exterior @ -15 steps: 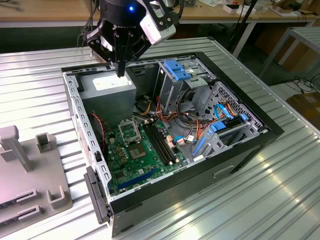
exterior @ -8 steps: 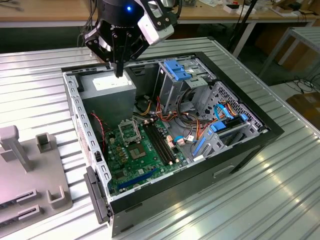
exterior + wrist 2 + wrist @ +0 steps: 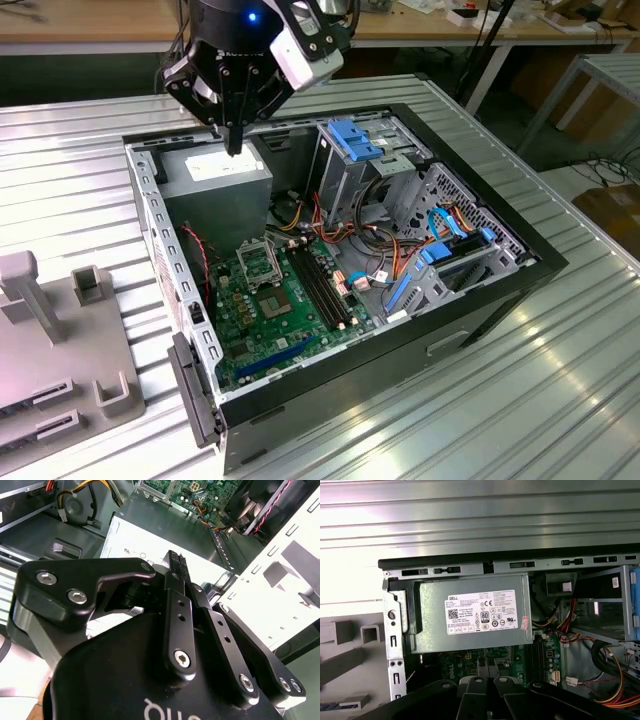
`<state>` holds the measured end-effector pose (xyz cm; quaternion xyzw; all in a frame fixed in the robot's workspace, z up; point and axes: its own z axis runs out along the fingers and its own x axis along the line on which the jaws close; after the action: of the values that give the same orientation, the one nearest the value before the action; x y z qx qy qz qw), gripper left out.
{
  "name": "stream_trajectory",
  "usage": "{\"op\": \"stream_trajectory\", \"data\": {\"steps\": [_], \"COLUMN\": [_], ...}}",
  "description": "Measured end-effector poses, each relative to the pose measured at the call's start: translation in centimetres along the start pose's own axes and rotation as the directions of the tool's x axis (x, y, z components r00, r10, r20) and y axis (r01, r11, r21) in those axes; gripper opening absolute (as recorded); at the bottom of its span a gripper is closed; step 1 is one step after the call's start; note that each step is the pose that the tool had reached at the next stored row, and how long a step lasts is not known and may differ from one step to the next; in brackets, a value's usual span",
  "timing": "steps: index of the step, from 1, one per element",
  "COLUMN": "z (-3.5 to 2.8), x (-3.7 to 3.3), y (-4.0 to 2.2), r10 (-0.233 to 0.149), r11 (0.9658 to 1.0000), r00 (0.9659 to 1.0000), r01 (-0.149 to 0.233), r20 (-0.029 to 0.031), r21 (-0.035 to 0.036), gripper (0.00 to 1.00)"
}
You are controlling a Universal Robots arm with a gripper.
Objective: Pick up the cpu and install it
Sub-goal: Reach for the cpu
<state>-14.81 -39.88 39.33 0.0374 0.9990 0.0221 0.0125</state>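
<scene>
The cpu is out of view. My gripper [image 3: 235, 143] hangs high over the open computer case [image 3: 150, 215], above the grey power supply [image 3: 215, 175] at the case's far end. Its black fingers [image 3: 175, 575] are pressed together, and I see nothing between them. The green motherboard [image 3: 260, 320] lies on the case floor, well below the gripper. On it sits the square metal-framed socket [image 3: 262, 262] with a dark centre. In the first wrist view the power supply [image 3: 475, 612] lies straight under the gripper, with the motherboard [image 3: 470, 657] just past it.
Long black memory slots [image 3: 322, 290] run beside the socket. Drive cages with blue clips [image 3: 355, 140] and bundles of coloured cables [image 3: 400, 250] crowd the exterior view's right side of the case. A grey fixture with slots [image 3: 60, 340] stands on the ribbed metal table [image 3: 520, 390] at the exterior view's left.
</scene>
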Motion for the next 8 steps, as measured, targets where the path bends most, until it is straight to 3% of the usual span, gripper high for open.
{"op": "stream_trajectory", "data": {"steps": [8], "z": [-0.01], "x": [0.48], "y": [-0.04], "r10": [0.000], "r11": [1.0000], "r00": [1.0000], "r01": [0.000], "r20": [0.0000], "r21": [0.0000], "gripper": [0.11]}}
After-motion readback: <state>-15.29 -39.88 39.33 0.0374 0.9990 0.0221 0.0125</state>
